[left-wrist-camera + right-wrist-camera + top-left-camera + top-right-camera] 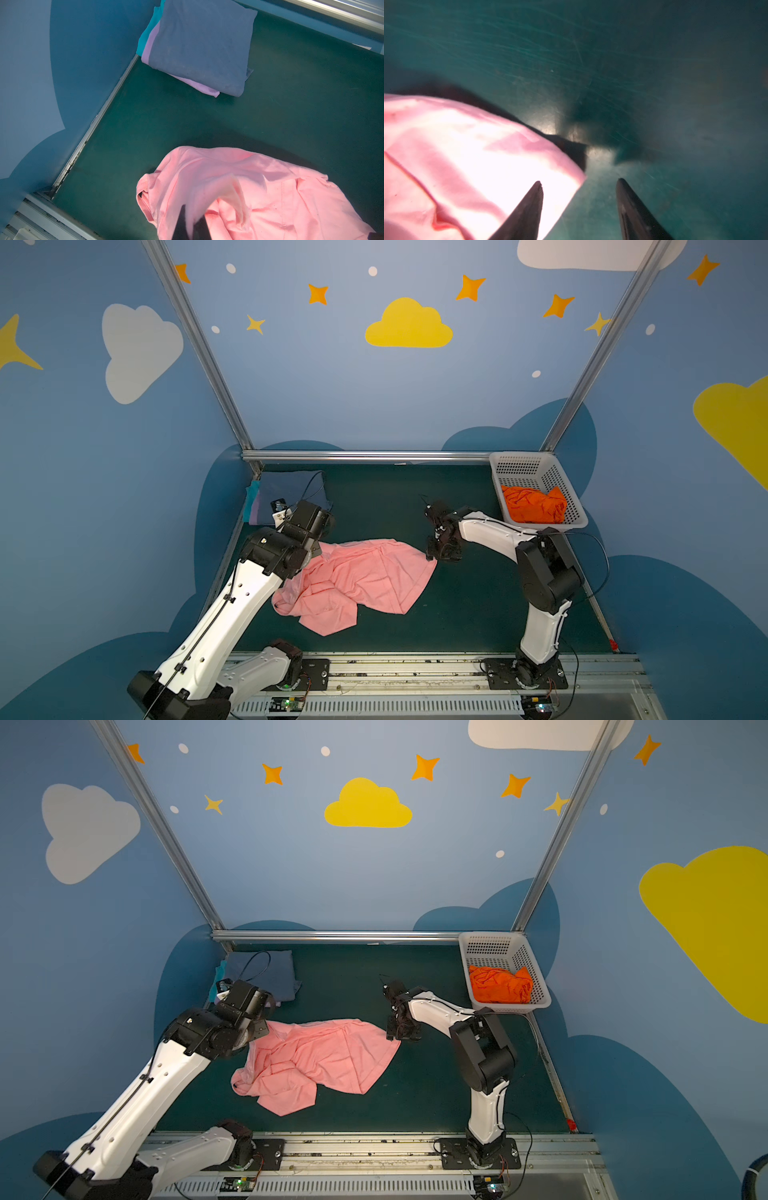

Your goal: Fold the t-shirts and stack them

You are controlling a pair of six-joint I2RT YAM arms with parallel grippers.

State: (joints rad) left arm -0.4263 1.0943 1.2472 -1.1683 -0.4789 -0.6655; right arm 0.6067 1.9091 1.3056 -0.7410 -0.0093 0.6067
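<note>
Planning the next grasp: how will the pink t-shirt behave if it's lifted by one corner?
Probably floppy: the pink t-shirt lies crumpled in soft folds on the green mat. Likely light, as its fabric looks thin. Lifted by a corner, it should drape and trail.

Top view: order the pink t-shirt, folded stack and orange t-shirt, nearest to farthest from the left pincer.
1. pink t-shirt, mid-table, pinched in the left pincer.
2. folded stack, far left corner, slate-blue on top.
3. orange t-shirt, in the white basket at far right.
</note>
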